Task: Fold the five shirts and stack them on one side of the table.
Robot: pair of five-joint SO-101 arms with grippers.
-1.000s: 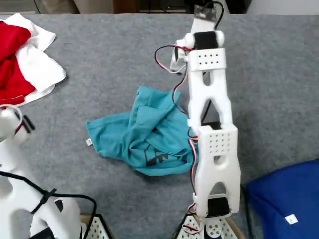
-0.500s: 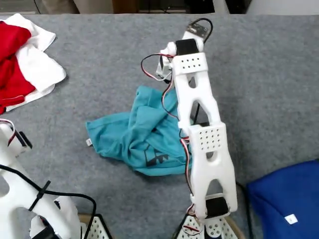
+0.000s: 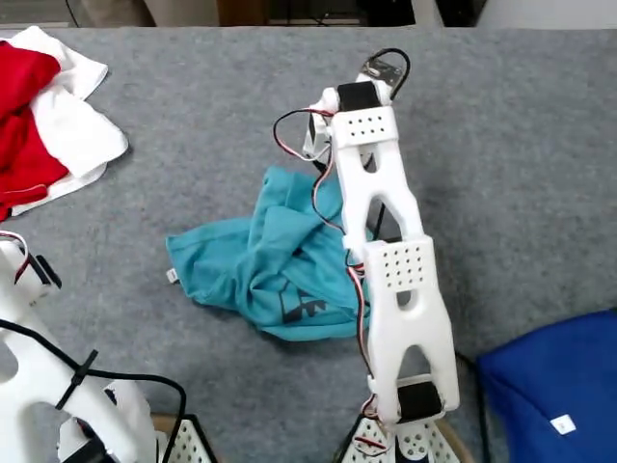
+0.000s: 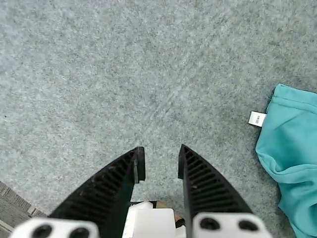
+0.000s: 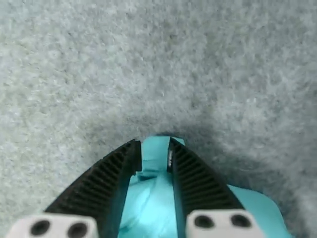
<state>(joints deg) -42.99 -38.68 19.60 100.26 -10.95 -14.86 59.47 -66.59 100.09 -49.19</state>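
My worktop (image 3: 193, 87) is speckled grey. The middle shirt (image 3: 251, 260) is teal with a dark print (image 3: 301, 307) and a white tag (image 4: 257, 118). Far left I see a red shirt (image 3: 24, 116) and a white shirt (image 3: 82, 135), near right a blue shirt (image 3: 549, 386). The arms (image 3: 400, 280) are white, their jaws black.

Left end effector (image 4: 157, 161) hovers over bare grey worktop (image 4: 124, 64), black ribbed fingers (image 4: 200, 183) parted, nothing between them. Teal shirt (image 4: 292, 144) edge off to one side, white tag (image 4: 257, 118) showing, not touching.
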